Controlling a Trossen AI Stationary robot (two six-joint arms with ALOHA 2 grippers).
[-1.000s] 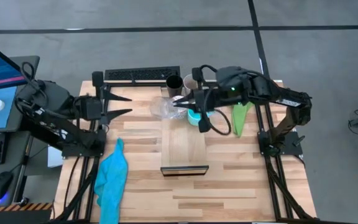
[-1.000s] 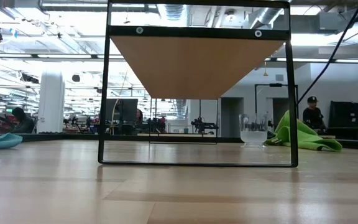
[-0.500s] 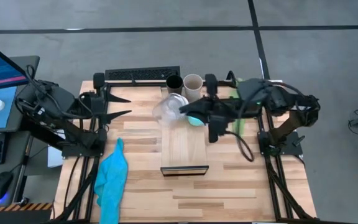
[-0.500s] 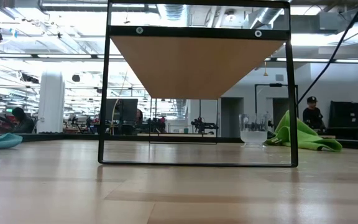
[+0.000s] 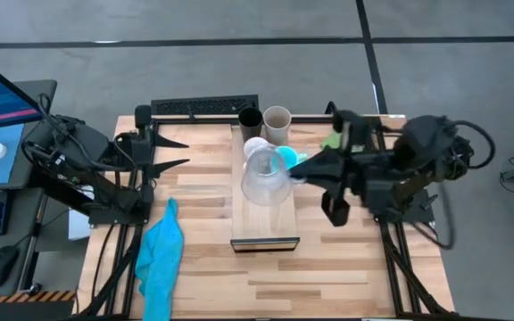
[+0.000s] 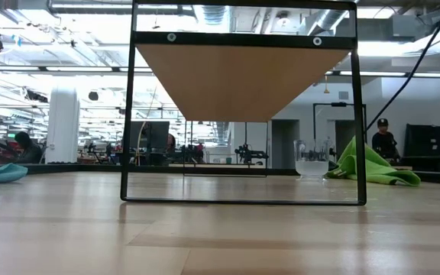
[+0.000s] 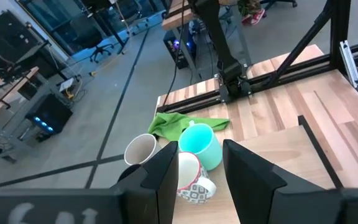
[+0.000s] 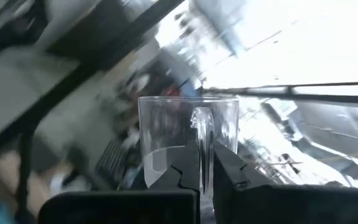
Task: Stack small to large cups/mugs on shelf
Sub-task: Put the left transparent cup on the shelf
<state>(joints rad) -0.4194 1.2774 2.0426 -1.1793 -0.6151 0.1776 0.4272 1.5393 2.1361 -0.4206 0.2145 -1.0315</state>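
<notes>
Currently right gripper (image 8: 205,163) is clamped on the handle of a clear glass cup (image 5: 264,176), carried above the shelf (image 5: 264,218), about over its middle. Risk: thin handle grip lets the cup swing and strike the turquoise mug (image 5: 285,158). Left gripper (image 7: 201,165) waits half-open, empty, at the tabletop's left edge.

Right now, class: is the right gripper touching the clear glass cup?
Touching. In the right wrist view the right gripper has its fingers shut on the handle of the clear glass cup.

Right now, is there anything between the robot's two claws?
Yes. In the high view, a clear glass cup, held by the right gripper above the shelf, sits between it and the waiting left gripper.
</notes>
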